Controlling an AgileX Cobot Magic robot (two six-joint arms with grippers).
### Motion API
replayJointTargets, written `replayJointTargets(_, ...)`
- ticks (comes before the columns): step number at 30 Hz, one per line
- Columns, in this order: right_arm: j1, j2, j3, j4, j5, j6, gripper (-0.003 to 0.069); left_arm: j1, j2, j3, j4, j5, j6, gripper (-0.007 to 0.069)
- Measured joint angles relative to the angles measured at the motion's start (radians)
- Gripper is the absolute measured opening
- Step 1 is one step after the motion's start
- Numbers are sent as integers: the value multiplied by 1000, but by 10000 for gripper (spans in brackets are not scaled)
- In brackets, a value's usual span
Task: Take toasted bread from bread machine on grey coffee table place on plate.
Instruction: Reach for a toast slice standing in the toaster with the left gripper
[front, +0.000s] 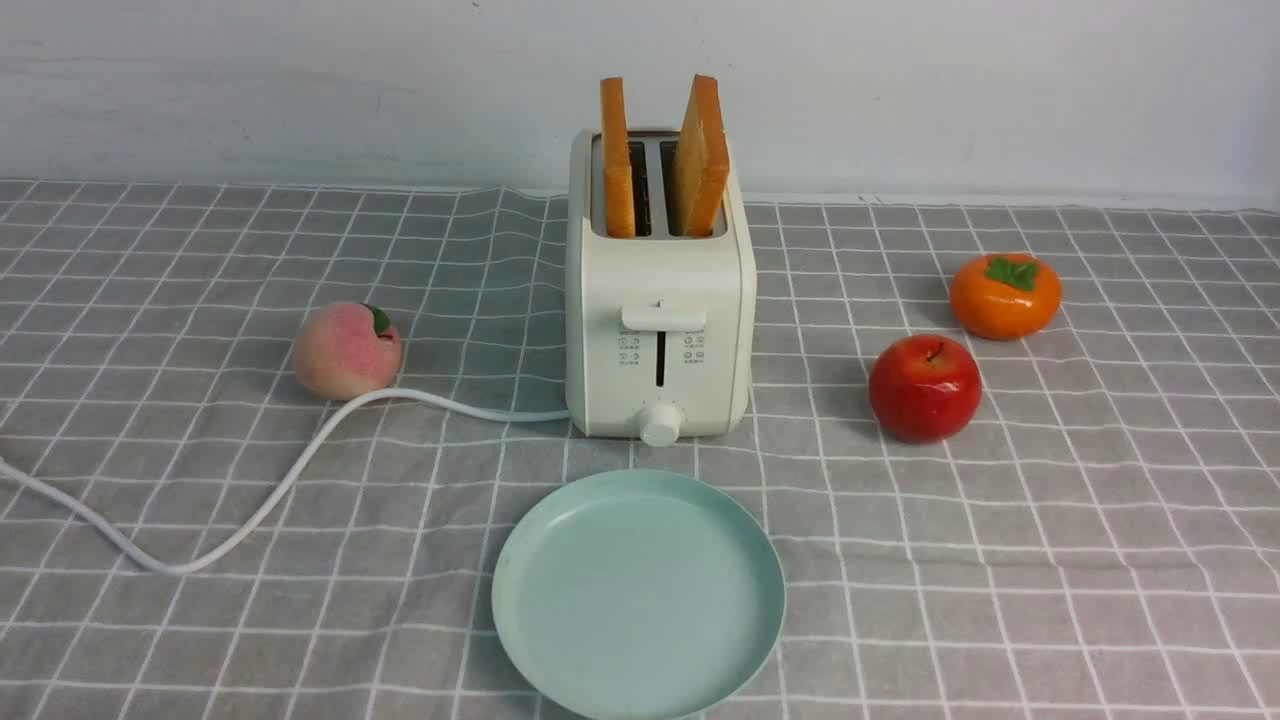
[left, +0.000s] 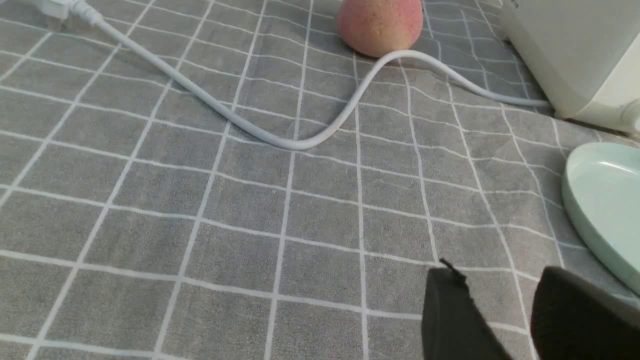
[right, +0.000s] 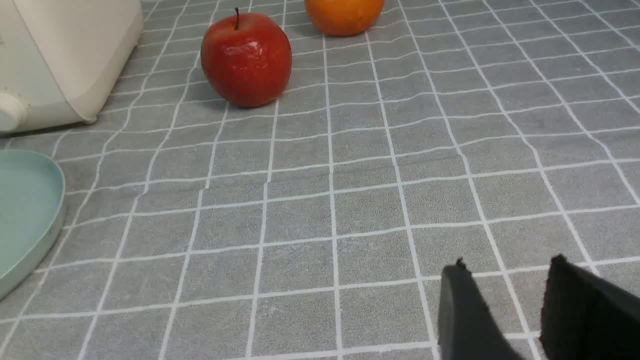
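Plate (front: 638, 600), round, pale mint green, shallow rim, nothing on it: nearest item, just in front of the bread machine. Bench (front: 1050, 560), grey cloth with a white grid, carries everything. Bread machine (front: 660, 340), cream-white, two slots, lever facing forward, stands mid-bench. Toasted bread, two slices, one per slot: left slice (front: 617, 160) upright, right slice (front: 700, 155) leaning a little, upper halves of both clear above the slots. Handling, by judgement: light, stiff and dry, crust likely to crumble under a hard squeeze; best taken gently across the flat faces of the exposed upper part and lifted straight up. Left claw (left: 497, 280) and right claw (right: 507, 267): each partly open, holding nothing, low over bare bench either side of the plate, well apart from the bread.
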Motion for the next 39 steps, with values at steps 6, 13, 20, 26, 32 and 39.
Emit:
replayJointTargets(6, 0, 0, 0, 0, 0, 0, 240, 0, 0, 0, 0, 0, 0, 238)
replayJointTargets(13, 0, 0, 0, 0, 0, 0, 240, 0, 0, 0, 0, 0, 0, 238)
replayJointTargets(20, 0, 0, 0, 0, 0, 0, 240, 0, 0, 0, 8, -65, 0, 238)
replayJointTargets(26, 0, 0, 0, 0, 0, 0, 240, 0, 0, 0, -121, -285, -1, 238)
replayJointTargets(32, 0, 0, 0, 18, -5, 0, 240, 0, 0, 0, -270, -590, -1, 238)
replayJointTargets(39, 0, 0, 8, 312, -221, 0, 240, 0, 0, 0, -314, -769, -2, 238)
